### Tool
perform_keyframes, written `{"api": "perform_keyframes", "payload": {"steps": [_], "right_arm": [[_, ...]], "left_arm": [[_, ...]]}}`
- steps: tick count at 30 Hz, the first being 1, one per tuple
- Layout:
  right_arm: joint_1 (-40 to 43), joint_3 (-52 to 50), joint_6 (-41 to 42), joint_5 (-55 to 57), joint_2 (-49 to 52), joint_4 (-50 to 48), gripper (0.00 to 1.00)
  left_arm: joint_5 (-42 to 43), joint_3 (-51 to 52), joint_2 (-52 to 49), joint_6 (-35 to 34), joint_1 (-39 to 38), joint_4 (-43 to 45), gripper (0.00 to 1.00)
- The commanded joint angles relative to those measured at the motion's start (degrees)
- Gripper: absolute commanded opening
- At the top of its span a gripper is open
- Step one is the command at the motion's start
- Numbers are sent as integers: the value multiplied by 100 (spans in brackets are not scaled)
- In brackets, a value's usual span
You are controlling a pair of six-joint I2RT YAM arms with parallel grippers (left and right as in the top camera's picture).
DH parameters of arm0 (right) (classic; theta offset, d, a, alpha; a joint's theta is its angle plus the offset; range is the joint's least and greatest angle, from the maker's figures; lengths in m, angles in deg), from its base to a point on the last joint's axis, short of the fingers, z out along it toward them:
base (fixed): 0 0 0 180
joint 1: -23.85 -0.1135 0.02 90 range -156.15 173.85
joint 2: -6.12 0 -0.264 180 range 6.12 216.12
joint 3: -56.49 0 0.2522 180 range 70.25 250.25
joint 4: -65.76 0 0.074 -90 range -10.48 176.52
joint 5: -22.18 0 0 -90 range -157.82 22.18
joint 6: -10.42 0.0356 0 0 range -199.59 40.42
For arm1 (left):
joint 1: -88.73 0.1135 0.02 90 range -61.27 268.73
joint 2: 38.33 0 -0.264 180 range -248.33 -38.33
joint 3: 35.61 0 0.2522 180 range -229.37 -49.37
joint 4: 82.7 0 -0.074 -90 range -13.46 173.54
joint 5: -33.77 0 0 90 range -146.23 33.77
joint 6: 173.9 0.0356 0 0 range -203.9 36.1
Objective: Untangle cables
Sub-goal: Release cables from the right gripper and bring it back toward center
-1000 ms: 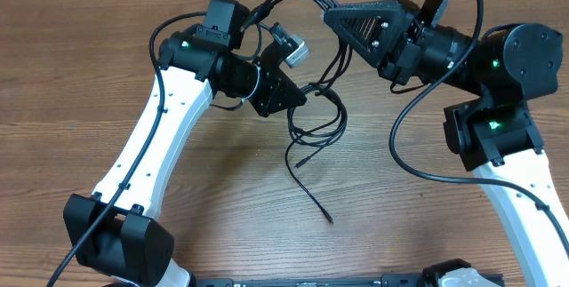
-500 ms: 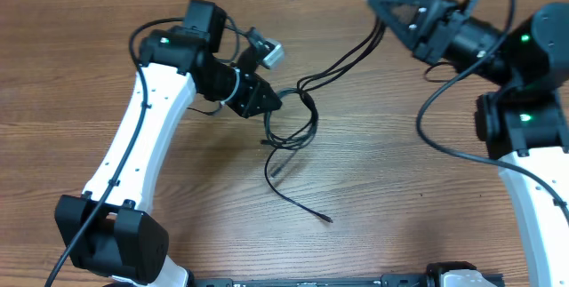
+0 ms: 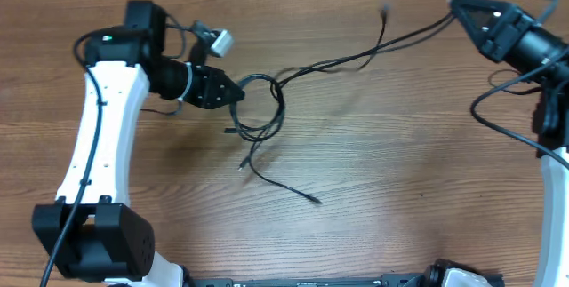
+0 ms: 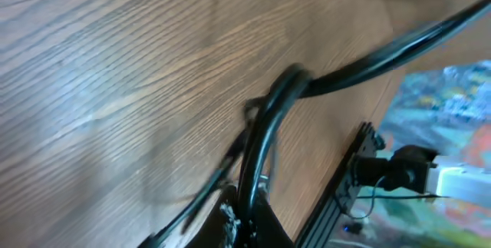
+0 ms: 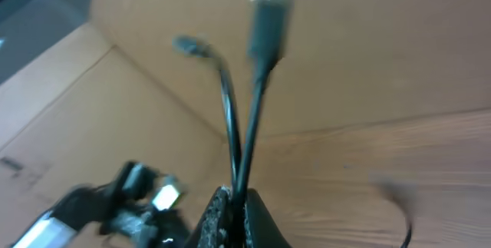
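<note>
The cables (image 3: 338, 59) are being held stretched between the two arms, above the middle and far part of the table (image 3: 400, 163). The left gripper (image 3: 233, 94), at the left, is being kept clamped tight on a black loop; in its wrist view the cord (image 4: 261, 140) is being seen rising from between the closed fingers. The right gripper (image 3: 458, 4), at the far right corner, is likewise being kept closed, on two thin strands whose plug ends (image 5: 268, 18) are standing up beyond its fingers.

The step in hand is being judged as the drawing apart of the bundle. A small knot of loops (image 3: 267, 109) is being left just right of the left gripper, and a loose tail (image 3: 284, 185) is being left trailing toward the near side, its tip resting on the wood.

For the next move, a further easing apart or a regrip nearer the knot is being called for, so that the loops are being opened rather than tightened.

The surface is being shown as brown wood-grain board. A cardboard wall (image 5: 368, 48) is being seen along the far edge.
</note>
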Motion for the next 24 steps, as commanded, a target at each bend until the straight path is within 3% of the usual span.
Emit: {"api": "perform_keyframes", "payload": {"steps": [1, 2, 4, 6, 7, 8, 12, 17, 21, 24], "right_arm": [[378, 33, -372, 48, -52, 186, 4], [391, 33, -450, 15, -52, 278, 6], [385, 33, -658, -151, -52, 396, 30], [367, 33, -704, -181, -52, 511, 43], [365, 33, -704, -181, -52, 581, 69], [352, 33, -702, -188, -52, 682, 76], [170, 31, -737, -590, -52, 1117, 79], [-385, 31, -1530, -1064, -52, 1939, 77], [-1003, 31, -2938, -1036, -50, 2730, 70], [-1497, 28, -4524, -529, -46, 3456, 67]], "left_arm": [[334, 28, 483, 297, 391, -186, 4], [402, 28, 549, 295, 437, -227, 4], [437, 28, 678, 291, 450, -280, 4], [442, 28, 776, 225, 448, -297, 4], [442, 28, 824, 177, 446, -304, 4], [461, 28, 868, 166, 428, -315, 4], [525, 28, 1001, 170, 323, -431, 4], [520, 26, 1047, 170, 4, -463, 4], [826, 26, 1049, -155, -177, -463, 4], [1110, 22, 1049, -531, -214, -466, 4]]}}
